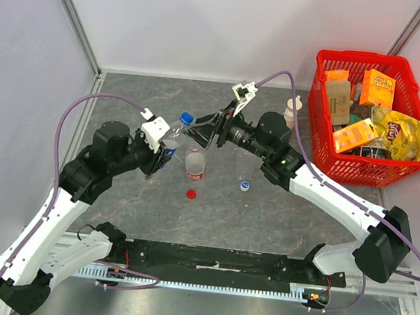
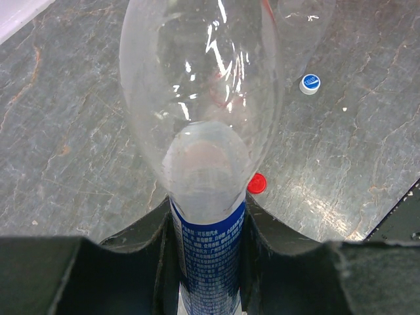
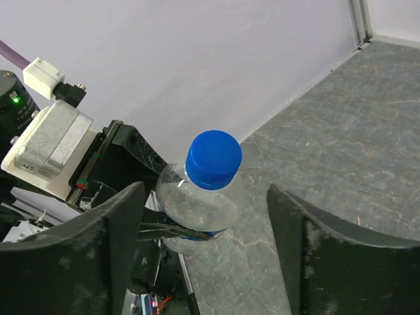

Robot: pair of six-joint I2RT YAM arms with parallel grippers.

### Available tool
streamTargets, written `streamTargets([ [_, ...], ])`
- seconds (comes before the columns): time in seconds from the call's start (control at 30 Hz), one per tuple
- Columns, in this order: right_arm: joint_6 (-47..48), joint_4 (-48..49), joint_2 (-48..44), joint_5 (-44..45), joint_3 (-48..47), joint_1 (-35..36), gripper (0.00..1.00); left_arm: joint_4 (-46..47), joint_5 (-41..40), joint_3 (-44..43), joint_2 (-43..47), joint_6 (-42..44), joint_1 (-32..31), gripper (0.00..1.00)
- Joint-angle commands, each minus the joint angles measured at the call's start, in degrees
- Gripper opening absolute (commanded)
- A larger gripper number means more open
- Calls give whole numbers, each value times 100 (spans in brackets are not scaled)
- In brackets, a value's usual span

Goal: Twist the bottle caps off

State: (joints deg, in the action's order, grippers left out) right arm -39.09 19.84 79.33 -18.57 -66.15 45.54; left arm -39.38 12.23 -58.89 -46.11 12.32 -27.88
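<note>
chip bag (image 1: 406, 137) in basket (image 1: 356, 57), far right: Lay's logo | bottle (image 2: 200, 118), blue label (image 2: 210, 259): white Chinese print, too small to read | orange boxes (image 1: 377, 88): print illegible

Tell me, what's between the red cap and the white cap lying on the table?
Nothing. Only bare grey table lies between the red cap and the white cap. The top view shows this, and the left wrist view agrees.
</note>
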Motion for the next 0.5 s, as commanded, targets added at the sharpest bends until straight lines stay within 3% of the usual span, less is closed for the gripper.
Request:
streamTargets([
  [0.0,-169,468,109,-7,-311,87,74,53,-151,-34,-12,148,2,24],
  [0.1,-274,688,170,-24,-249,87,68,53,-72,-26,-21,157,2,24],
  [0.37,-450,820,276,125,-249,87,66,61,60,-8,5,148,-7,24],
  [0.47,-485,733,381,125,-372,87,60,53,43,18,32,122,-7,24],
])
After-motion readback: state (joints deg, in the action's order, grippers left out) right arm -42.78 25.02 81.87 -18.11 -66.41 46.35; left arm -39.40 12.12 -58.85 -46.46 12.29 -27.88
